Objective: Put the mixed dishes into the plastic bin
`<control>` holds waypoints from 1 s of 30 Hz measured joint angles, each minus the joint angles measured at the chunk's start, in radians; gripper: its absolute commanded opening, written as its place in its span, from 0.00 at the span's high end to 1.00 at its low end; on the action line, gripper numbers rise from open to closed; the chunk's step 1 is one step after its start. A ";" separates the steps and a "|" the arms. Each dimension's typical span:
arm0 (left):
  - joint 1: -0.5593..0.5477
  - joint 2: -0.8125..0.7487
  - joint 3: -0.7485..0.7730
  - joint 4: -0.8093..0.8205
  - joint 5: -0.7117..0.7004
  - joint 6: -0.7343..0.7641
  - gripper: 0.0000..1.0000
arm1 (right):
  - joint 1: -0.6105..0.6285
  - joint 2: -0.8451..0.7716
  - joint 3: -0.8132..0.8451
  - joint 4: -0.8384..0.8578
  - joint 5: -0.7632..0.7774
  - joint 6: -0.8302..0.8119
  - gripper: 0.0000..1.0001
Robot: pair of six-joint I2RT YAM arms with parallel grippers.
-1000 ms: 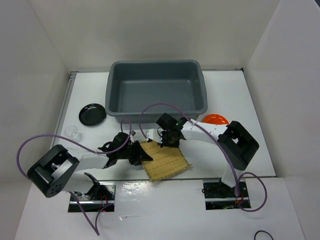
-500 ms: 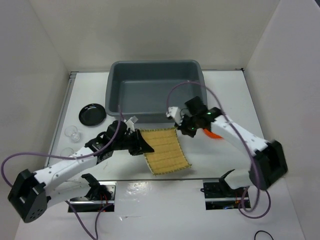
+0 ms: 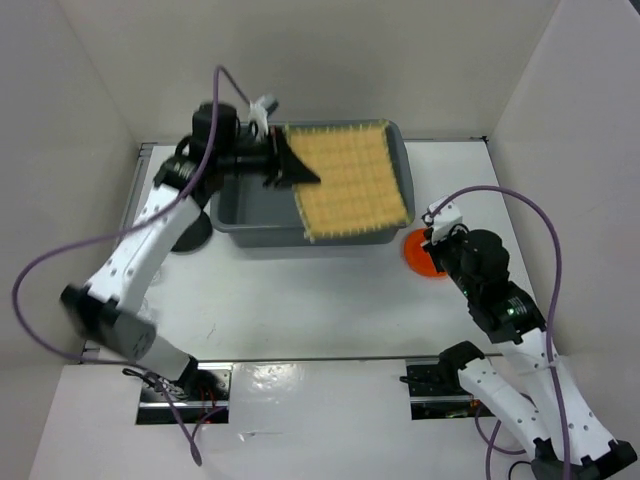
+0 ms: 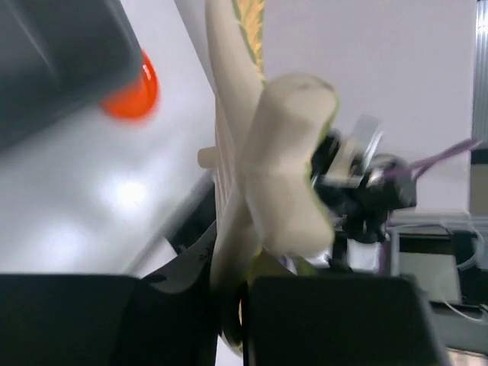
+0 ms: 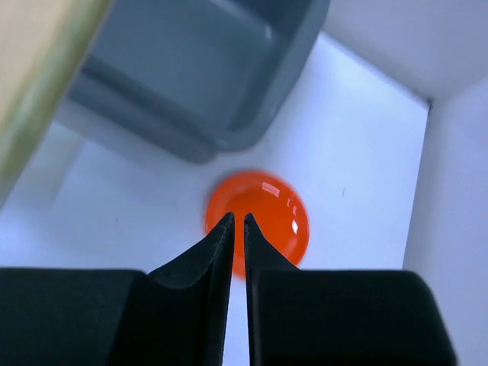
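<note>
1. Tan woven bamboo mat (image 3: pixel 350 180), square in shape, hangs tilted in the air over the large dark grey plastic bin (image 3: pixel 245 222), hiding the bin's right half in the overhead view.
2. Left gripper (image 3: pixel 283 166) is clamped on the mat's near-arm edge, and the mat stretches away from its fingers across the bin.
3. Right gripper (image 5: pixel 237 223) has its fingers drawn almost together with nothing between them.
4. Small round orange plate (image 5: pixel 278 217) lies flat on the white table (image 3: pixel 300 300) directly beneath those fingertips, just beside the bin's right corner.
</note>
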 measured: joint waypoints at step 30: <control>0.234 1.623 1.566 -0.391 0.286 0.198 0.92 | -0.115 0.076 -0.093 0.051 0.153 0.035 0.53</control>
